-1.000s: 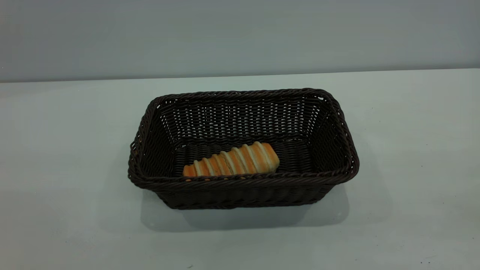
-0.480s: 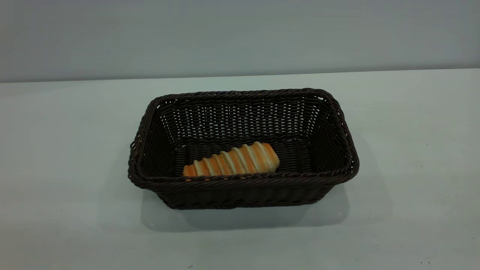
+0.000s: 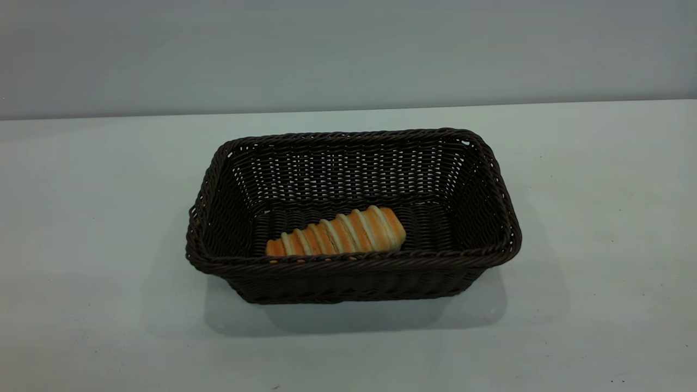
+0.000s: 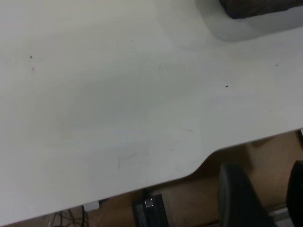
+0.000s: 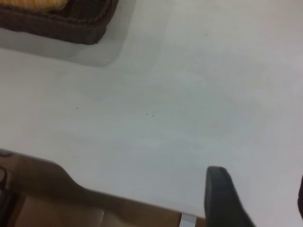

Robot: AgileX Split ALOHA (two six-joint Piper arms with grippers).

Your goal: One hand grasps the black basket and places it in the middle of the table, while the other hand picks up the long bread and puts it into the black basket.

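The black basket (image 3: 493, 179) stands in the middle of the white table (image 3: 81, 218). The long bread (image 3: 337, 233) lies slanted on the basket floor by its near wall. Neither gripper shows in the exterior view. In the left wrist view my left gripper (image 4: 264, 171) is open and empty, past the table's edge, with a corner of the basket (image 4: 255, 7) far off. In the right wrist view my right gripper (image 5: 259, 178) is open and empty over the table near its edge; a basket corner (image 5: 61, 23) and a bit of bread (image 5: 33, 4) show far off.
The table's edge has a curved notch in the left wrist view (image 4: 203, 163) and in the right wrist view (image 5: 71, 177), with brown floor beyond. A grey wall (image 3: 348, 49) rises behind the table.
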